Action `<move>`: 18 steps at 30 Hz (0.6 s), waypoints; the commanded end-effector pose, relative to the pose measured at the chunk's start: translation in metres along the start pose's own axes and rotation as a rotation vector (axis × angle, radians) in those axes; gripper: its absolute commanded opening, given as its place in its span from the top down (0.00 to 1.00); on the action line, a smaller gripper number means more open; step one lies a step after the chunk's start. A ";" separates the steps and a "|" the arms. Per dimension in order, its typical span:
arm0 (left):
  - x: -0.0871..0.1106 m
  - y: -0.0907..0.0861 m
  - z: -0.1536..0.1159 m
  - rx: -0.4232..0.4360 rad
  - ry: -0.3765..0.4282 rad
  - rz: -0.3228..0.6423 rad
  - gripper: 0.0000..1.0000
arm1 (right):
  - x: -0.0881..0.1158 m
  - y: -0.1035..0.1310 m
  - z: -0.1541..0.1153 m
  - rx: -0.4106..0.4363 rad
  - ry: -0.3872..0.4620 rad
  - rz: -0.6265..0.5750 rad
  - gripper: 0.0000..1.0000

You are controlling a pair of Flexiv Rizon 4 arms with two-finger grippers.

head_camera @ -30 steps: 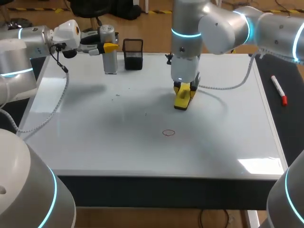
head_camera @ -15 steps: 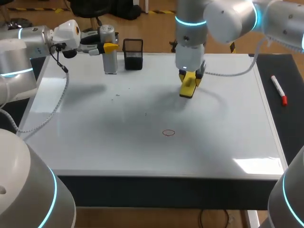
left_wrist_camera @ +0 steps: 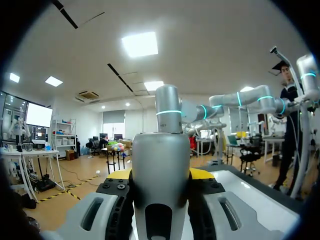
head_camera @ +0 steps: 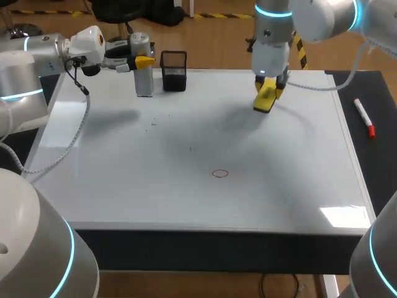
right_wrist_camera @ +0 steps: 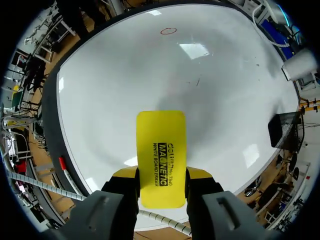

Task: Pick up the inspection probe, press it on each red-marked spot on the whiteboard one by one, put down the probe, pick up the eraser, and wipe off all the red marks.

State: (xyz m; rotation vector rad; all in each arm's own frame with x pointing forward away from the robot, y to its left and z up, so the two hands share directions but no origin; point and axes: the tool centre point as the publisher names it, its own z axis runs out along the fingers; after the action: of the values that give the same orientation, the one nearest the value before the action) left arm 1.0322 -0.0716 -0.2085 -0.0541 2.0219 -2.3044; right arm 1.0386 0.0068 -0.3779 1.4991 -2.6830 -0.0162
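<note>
head view: right tool (head_camera: pixel 266 92) pinches the yellow eraser (head_camera: pixel 264 102) above the whiteboard's (head_camera: pixel 124 186) far edge; 1 red mark (head_camera: pixel 219 174) shows mid-board.
left wrist view: left tool (left_wrist_camera: pixel 160 174) is clamped on the upright silver probe (left_wrist_camera: pixel 161 150).
right wrist view: the eraser looks light and stiff, and is best gripped across its narrow sides.

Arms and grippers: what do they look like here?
The left arm and right arm are rounded silver-grey tubes with glowing cyan rings at joints. The left gripper and right gripper have grey-and-black fingers tipped yellow. Ribbed pale cables run from both wrists.
</note>
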 end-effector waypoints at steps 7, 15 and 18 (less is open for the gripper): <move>0.002 -0.001 0.001 -0.001 -0.005 0.002 1.00 | 0.003 -0.066 -0.001 -0.054 0.007 0.061 1.00; 0.002 -0.001 0.001 -0.001 -0.005 0.002 1.00 | -0.001 -0.085 0.003 -0.069 0.010 0.084 1.00; 0.002 -0.001 0.001 -0.001 -0.005 0.002 1.00 | -0.002 -0.089 0.004 -0.075 0.011 0.087 1.00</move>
State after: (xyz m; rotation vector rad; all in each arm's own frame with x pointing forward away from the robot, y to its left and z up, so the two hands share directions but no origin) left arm 1.0321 -0.0716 -0.2085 -0.0542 2.0220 -2.3044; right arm 1.1052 -0.0391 -0.3837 1.3663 -2.7262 -0.0835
